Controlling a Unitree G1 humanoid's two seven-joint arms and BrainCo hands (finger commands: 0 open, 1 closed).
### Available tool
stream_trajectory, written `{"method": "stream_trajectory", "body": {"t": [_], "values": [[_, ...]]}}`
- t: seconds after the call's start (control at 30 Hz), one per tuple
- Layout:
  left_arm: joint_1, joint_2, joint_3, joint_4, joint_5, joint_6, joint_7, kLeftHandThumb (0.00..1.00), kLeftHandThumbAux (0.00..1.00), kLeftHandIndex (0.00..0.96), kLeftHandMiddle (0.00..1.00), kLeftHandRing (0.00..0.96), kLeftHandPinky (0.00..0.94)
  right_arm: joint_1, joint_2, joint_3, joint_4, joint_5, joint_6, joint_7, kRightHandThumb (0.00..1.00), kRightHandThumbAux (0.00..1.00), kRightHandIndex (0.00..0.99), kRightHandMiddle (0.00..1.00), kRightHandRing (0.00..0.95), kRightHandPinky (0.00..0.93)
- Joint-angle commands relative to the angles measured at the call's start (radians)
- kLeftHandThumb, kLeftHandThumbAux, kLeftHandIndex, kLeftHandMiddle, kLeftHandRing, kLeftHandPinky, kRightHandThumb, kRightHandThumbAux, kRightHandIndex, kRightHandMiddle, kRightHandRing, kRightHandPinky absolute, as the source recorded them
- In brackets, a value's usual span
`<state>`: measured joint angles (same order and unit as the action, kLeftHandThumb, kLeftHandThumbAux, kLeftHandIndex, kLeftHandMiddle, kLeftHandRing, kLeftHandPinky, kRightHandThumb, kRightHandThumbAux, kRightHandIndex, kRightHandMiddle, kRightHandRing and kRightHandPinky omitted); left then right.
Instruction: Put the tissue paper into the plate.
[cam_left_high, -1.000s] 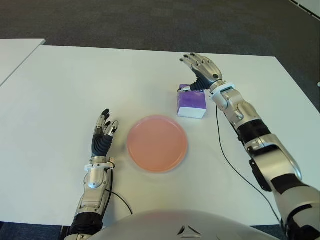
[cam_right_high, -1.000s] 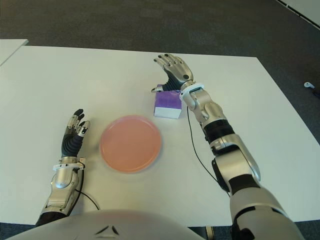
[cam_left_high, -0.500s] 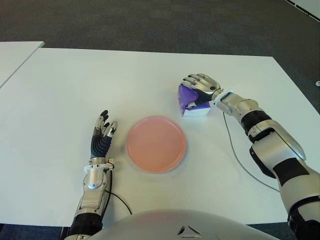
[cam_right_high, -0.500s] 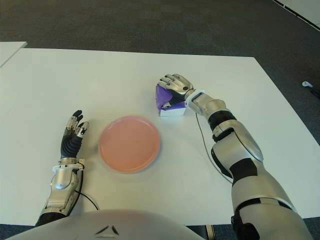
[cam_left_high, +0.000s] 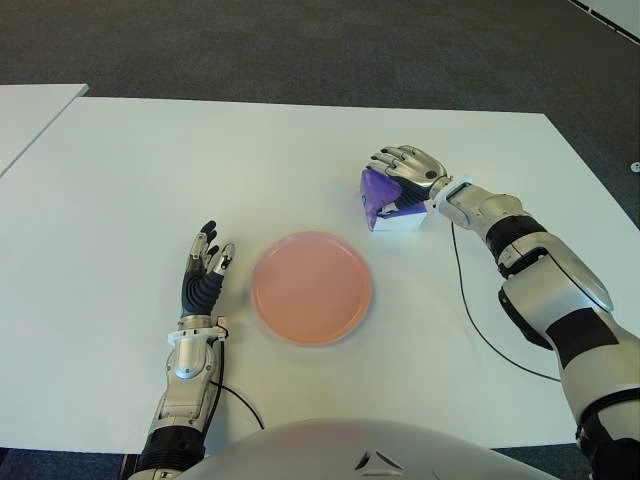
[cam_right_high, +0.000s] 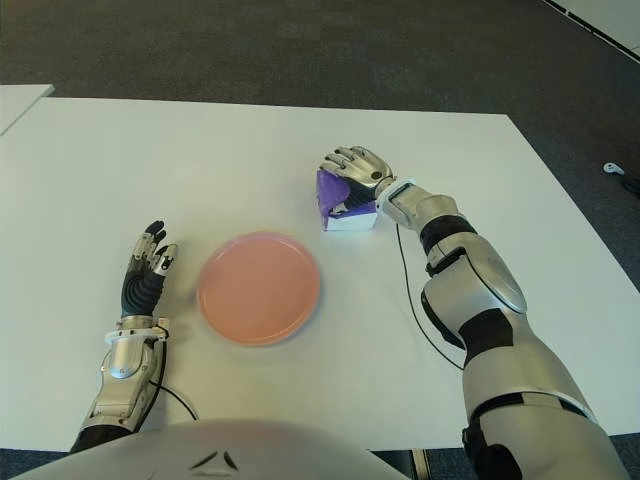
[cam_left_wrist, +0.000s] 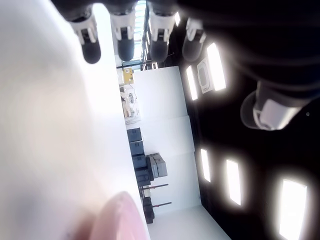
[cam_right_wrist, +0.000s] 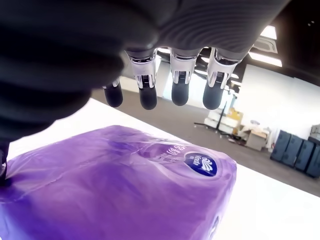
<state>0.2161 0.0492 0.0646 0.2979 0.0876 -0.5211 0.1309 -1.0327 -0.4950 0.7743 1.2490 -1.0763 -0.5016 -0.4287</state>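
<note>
The tissue paper is a purple pack (cam_left_high: 379, 191) with a white underside, lying flat at the table's right of centre, right of and beyond the pink plate (cam_left_high: 312, 287). My right hand (cam_left_high: 405, 168) lies over the pack's top. Its fingers (cam_right_wrist: 180, 85) curve past the far edge, and the thumb presses the pack's (cam_right_wrist: 125, 185) side. The plate holds nothing. My left hand (cam_left_high: 205, 268) shows left of the plate, its fingers straight and spread, holding nothing.
The white table (cam_left_high: 150, 170) carries only the plate and the pack. A thin black cable (cam_left_high: 480, 330) trails from my right wrist across the table. A second white table (cam_left_high: 30, 105) shows at the far left, over dark carpet.
My right hand came down from above the pack and rests open over it. The pack still lies flat, its purple wrap now pushed up. My left hand stayed put.
</note>
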Motion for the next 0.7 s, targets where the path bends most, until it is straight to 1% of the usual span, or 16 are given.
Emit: {"method": "stream_trajectory", "body": {"t": [0.03, 0.33, 0.4, 0.7], "values": [[0.074, -0.012, 0.001, 0.087, 0.001, 0.061, 0.002, 0.0, 0.396, 0.0, 0.0, 0.0, 0.0, 0.005, -0.011, 0.013, 0.009, 0.01, -0.025, 0.041, 0.21, 0.439, 0.0, 0.0, 0.0, 0.0], [0.075, -0.011, 0.006, 0.088, -0.015, 0.065, -0.007, 0.0, 0.403, 0.0, 0.0, 0.0, 0.0, 0.01, -0.04, -0.012, -0.016, 0.062, -0.064, 0.107, 0.222, 0.464, 0.0, 0.0, 0.0, 0.0], [0.076, -0.011, 0.006, 0.086, -0.016, 0.066, -0.008, 0.0, 0.405, 0.0, 0.0, 0.0, 0.0, 0.014, -0.054, -0.018, -0.031, 0.074, -0.074, 0.119, 0.223, 0.469, 0.0, 0.0, 0.0, 0.0], [0.079, -0.011, 0.008, 0.079, -0.022, 0.071, -0.012, 0.0, 0.41, 0.0, 0.0, 0.0, 0.0, 0.028, -0.072, -0.026, -0.062, 0.106, -0.075, 0.163, 0.209, 0.479, 0.0, 0.0, 0.0, 0.0]]}}
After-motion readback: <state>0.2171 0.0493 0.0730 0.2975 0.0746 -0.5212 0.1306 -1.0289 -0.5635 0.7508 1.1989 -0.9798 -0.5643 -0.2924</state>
